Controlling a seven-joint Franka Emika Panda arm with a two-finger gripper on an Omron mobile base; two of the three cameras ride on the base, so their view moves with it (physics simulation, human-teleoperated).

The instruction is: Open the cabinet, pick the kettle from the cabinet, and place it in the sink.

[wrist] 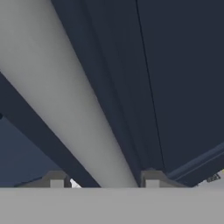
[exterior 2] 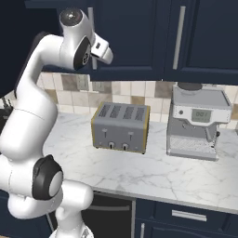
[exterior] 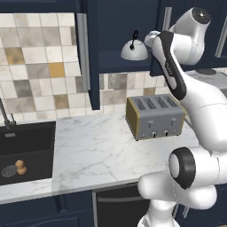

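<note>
The navy cabinet point(exterior: 119, 22) has its left door point(exterior: 93, 57) swung wide open. The small silver kettle point(exterior: 134, 50) with a black arched handle sits on the shelf inside. My gripper point(exterior: 150, 41) is up at the right door's edge, just right of the kettle; from the other side the gripper point(exterior 2: 108, 55) points at the same door. Close up, the door's silver bar handle point(wrist: 65, 100) runs between my gripper point(wrist: 104, 179) tips, which are open around it. The black sink point(exterior: 31, 137) lies at the far left of the counter.
A silver four-slot toaster point(exterior: 155, 116) stands on the marble counter below the cabinet. A coffee machine point(exterior 2: 197, 123) stands to its right. A dark faucet point(exterior: 5, 117) rises behind the sink, and a small brown object point(exterior: 20, 166) lies by the drain.
</note>
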